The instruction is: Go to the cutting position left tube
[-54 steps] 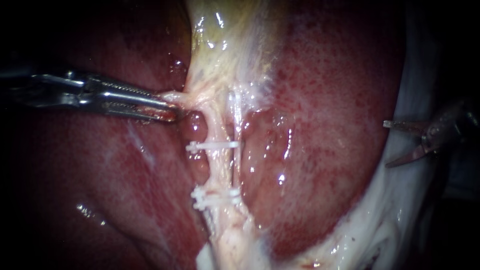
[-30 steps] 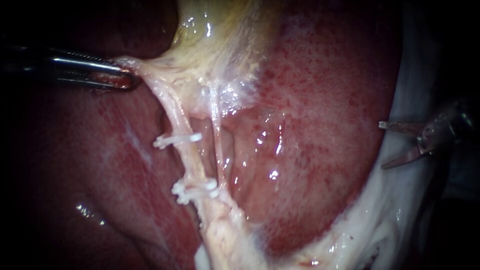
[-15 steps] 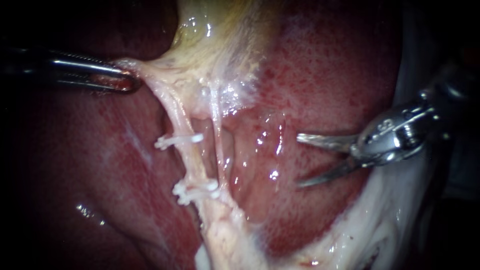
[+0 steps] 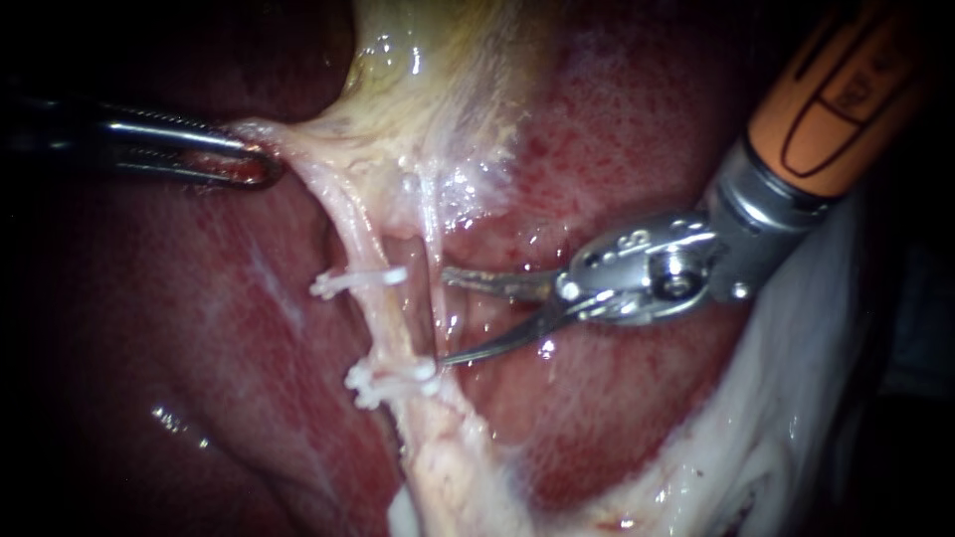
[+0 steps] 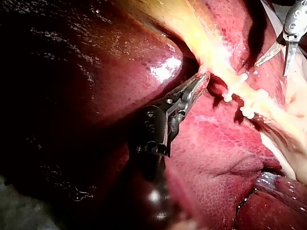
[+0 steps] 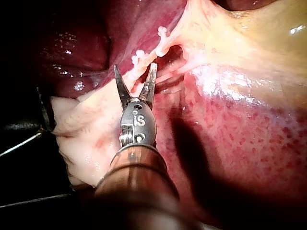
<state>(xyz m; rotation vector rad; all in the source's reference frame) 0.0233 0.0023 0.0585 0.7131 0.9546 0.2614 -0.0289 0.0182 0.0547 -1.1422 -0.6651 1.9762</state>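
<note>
Left tube is stretched by the left instrument gripping tissue, but the right instrument's open blades could nick the right tube first.

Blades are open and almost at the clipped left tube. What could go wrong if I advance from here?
1. The thin right tube lies between the right instrument and the left tube; its open blades could nick it.
2. The lower blade tip sits close to the lower clips and might snag them.
3. The left instrument holds the pale tissue taut; a slip would shift the target.
</note>
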